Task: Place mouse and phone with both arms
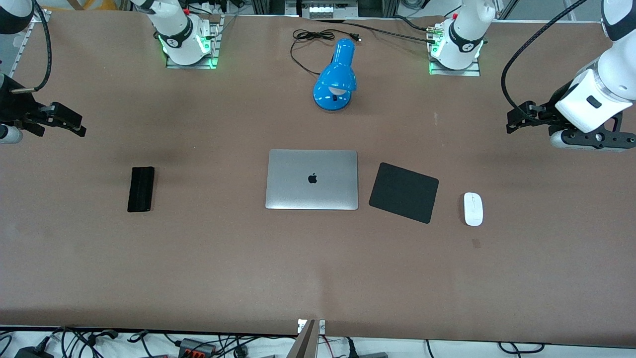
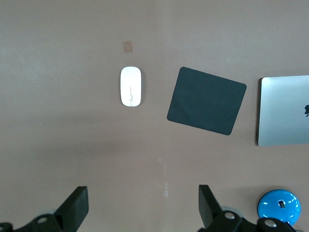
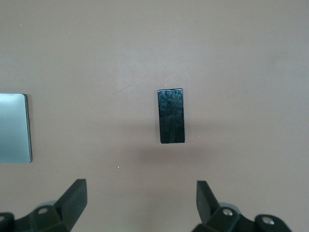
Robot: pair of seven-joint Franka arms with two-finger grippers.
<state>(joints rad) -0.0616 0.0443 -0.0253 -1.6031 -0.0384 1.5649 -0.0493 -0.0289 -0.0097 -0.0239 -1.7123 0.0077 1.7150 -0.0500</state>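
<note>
The white mouse (image 1: 473, 209) lies on the brown table beside the black mouse pad (image 1: 404, 192), toward the left arm's end; it also shows in the left wrist view (image 2: 131, 86). The black phone (image 1: 140, 189) lies toward the right arm's end and shows in the right wrist view (image 3: 171, 116). My left gripper (image 1: 514, 122) hangs open and empty in the air over the table's edge at its end; its own view shows it (image 2: 143, 205) wide open. My right gripper (image 1: 74, 124) hangs open and empty over the table's other end; its own view shows it (image 3: 141, 200) wide open.
A closed silver laptop (image 1: 312, 179) lies at the table's middle, between phone and mouse pad. A blue desk lamp (image 1: 335, 77) with a black cable stands farther from the front camera than the laptop. A small tape mark (image 1: 476, 243) is beside the mouse.
</note>
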